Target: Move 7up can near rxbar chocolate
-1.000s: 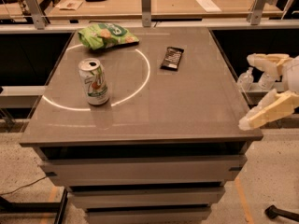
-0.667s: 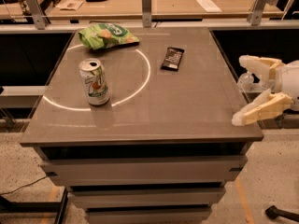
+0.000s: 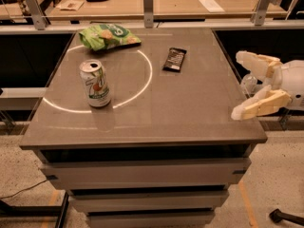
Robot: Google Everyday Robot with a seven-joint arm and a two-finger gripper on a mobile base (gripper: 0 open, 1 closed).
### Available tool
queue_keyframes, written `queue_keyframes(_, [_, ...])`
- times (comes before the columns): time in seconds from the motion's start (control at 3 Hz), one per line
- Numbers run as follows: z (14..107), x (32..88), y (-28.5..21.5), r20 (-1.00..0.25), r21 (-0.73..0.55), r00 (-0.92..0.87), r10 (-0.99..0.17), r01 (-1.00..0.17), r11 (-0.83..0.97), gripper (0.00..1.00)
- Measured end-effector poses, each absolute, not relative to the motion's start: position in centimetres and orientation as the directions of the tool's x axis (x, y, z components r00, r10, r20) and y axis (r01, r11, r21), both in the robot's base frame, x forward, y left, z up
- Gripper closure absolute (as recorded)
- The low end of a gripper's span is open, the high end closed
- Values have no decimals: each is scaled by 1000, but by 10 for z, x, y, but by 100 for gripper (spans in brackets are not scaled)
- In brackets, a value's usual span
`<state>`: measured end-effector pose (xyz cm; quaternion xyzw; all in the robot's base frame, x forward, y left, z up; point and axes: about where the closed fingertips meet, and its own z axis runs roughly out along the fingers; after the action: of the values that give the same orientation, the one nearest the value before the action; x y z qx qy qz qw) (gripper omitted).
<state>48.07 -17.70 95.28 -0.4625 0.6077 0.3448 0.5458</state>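
The gripper [image 3: 239,85] hung beside the desk [image 3: 190,120], fingers spread empty, likely readied for the 7up can [image 3: 96,83]. The rxbar chocolate [image 3: 175,59] lay well apart.

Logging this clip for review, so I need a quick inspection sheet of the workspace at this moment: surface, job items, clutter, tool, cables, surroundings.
Surface: grey table top, with a pale ring marked on its left half.
Job's things: 7up can upright on the ring's front-left arc; rxbar chocolate lying flat outside the ring to the right, well apart from the can.
Clutter: green snack bag at the back left.
Grippers: tool open, holding nothing, at the table's right edge, far from the can.
Cables: thin cable on the floor, lower left.
Surroundings: wooden benches behind, with papers on them.
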Motion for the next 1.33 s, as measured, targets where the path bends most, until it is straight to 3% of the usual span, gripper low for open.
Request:
queue_keyframes(0.67, [958, 465, -150, -987, -92, 30, -158, -909, 406, 0])
queue_keyframes(1.33, [928, 458, -50, -1000, 17, -18, 0, -902, 431, 0])
